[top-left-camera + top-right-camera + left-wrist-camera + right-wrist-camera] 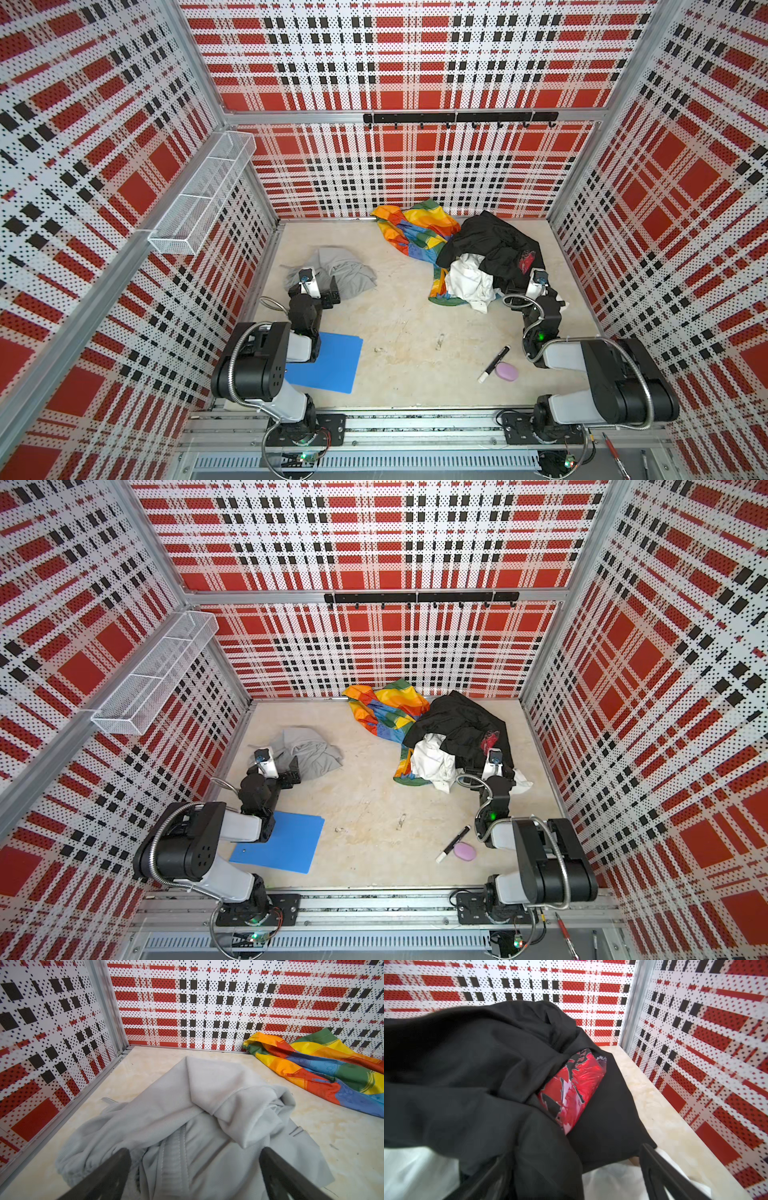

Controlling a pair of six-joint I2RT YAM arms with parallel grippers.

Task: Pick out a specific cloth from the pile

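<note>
The cloth point(347, 270) point(313, 750) point(197, 1105), plain light grey and crumpled, lies alone on the left of the floor, apart from the pile. My left gripper point(330, 293) point(193, 1153) hangs open just over its near edge, and grey folds show between the wide-apart fingers point(116, 1167). The pile sits at the back right: a black garment point(490, 245) point(477, 1064) with a red print, a white cloth point(469, 280) and a rainbow cloth point(415, 230) point(322, 1068). My right gripper point(575, 1153) stands open over the pile's near right edge, above black and white fabric.
A blue folder point(332, 365) lies at the front left, partly under the left arm. A marker point(494, 363) and a purple oval object point(506, 371) lie at the front right. A wire basket point(203, 191) hangs on the left wall, and a hook rail point(457, 117) on the back wall.
</note>
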